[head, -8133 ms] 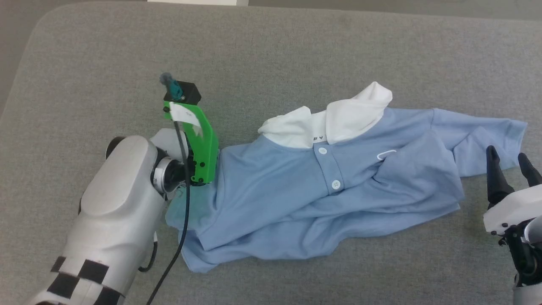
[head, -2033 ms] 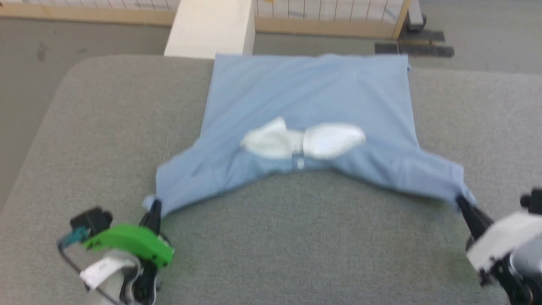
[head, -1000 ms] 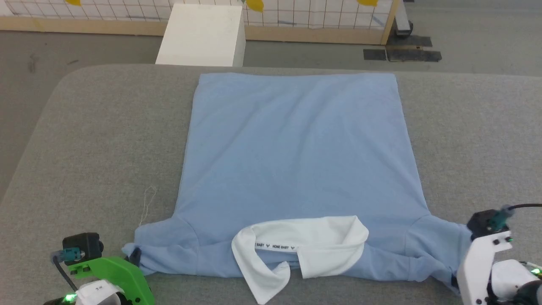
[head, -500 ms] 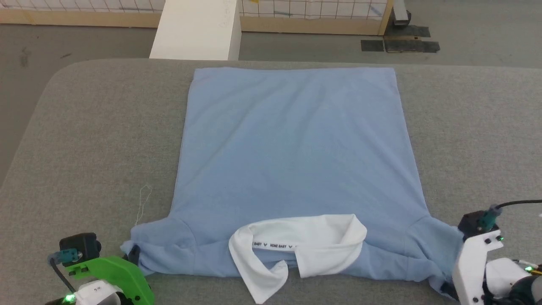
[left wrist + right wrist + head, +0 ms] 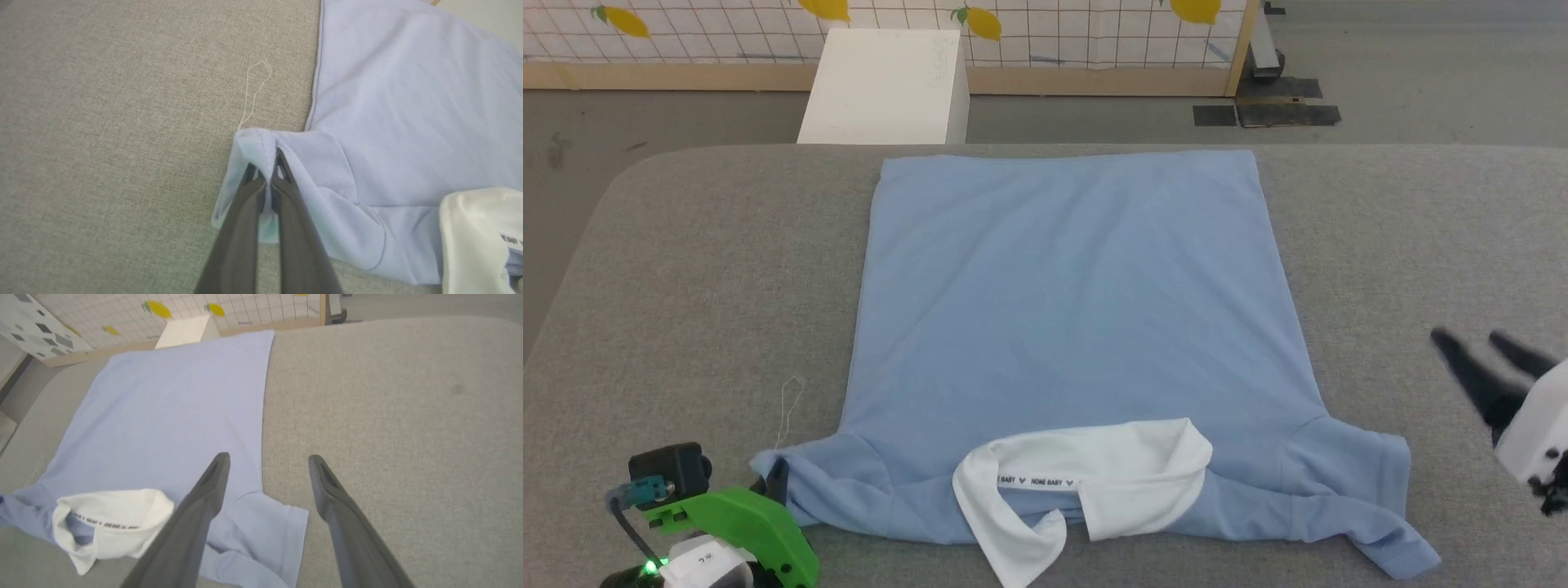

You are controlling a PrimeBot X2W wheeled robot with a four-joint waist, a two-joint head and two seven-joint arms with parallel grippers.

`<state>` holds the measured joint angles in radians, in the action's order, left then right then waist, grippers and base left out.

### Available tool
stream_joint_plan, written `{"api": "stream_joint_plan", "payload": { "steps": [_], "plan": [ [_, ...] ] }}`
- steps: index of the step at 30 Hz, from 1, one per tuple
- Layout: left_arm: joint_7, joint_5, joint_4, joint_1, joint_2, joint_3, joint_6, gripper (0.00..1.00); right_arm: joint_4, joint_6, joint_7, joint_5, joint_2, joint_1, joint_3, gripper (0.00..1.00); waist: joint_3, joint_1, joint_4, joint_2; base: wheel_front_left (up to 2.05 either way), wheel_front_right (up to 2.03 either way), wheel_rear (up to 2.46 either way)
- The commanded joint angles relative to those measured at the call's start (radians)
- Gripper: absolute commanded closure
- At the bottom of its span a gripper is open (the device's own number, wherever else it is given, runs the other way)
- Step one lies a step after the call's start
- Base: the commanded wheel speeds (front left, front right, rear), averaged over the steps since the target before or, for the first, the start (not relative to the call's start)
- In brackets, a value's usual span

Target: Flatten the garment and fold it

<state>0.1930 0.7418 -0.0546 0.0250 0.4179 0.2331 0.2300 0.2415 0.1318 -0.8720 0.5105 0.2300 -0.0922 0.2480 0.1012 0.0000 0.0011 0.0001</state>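
Released since a second ago: our right fingers [image 5: 204,498], now apart and lifted clear of the right sleeve [image 5: 1372,490]. Our left fingers [image 5: 245,212] stay clamped on the left sleeve [image 5: 318,171]. Garment [image 5: 1062,310]: spread flat on the desk [image 5: 686,269], collar [image 5: 1094,478] nearest us. We would smooth both sleeves outward before folding. White box [image 5: 882,82] beyond: contents hidden.
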Motion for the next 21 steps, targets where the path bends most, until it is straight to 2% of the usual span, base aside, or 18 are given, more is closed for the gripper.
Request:
{"api": "stream_joint_plan", "payload": {
  "steps": [1, 8, 11, 15, 21],
  "plan": [
    [-0.016, 0.001, 0.012, 0.006, 0.003, -0.007, 0.009, 1.0, 0.0, -0.001, 0.071, -0.013, -0.02, -0.036, 0.007, 0.0, 0.004, 0.0, 0.0, -0.0001, 0.0, 0.0, 0.0],
    [-0.066, -0.023, 0.083, -0.006, 0.002, -0.016, 0.019, 1.0, -0.095, -0.001, 0.318, -0.067, -0.056, -0.156, -0.015, 0.0, 0.063, 0.0, 0.01, -0.0001, 0.0, 0.0, 0.0],
    [-0.093, -0.035, 0.126, -0.016, -0.005, -0.016, 0.02, 1.0, -0.159, -0.001, 0.402, -0.122, -0.028, -0.235, -0.051, 0.0, 0.114, 0.0, 0.027, -0.0001, 0.0, 0.0, 0.0],
    [-0.122, -0.052, 0.178, -0.033, -0.021, -0.003, 0.02, 1.0, -0.264, -0.001, 0.45, -0.165, -0.002, -0.365, -0.084, 0.0, 0.196, 0.0, 0.06, -0.0001, 0.0, 0.0, 0.0],
    [-0.161, -0.062, 0.234, -0.074, -0.056, 0.02, 0.008, 1.0, -0.395, -0.001, 0.43, -0.238, 0.063, -0.588, -0.117, 0.0, 0.336, 0.0, 0.134, -0.0001, 0.0, 0.0, 0.0]
  ]
}}
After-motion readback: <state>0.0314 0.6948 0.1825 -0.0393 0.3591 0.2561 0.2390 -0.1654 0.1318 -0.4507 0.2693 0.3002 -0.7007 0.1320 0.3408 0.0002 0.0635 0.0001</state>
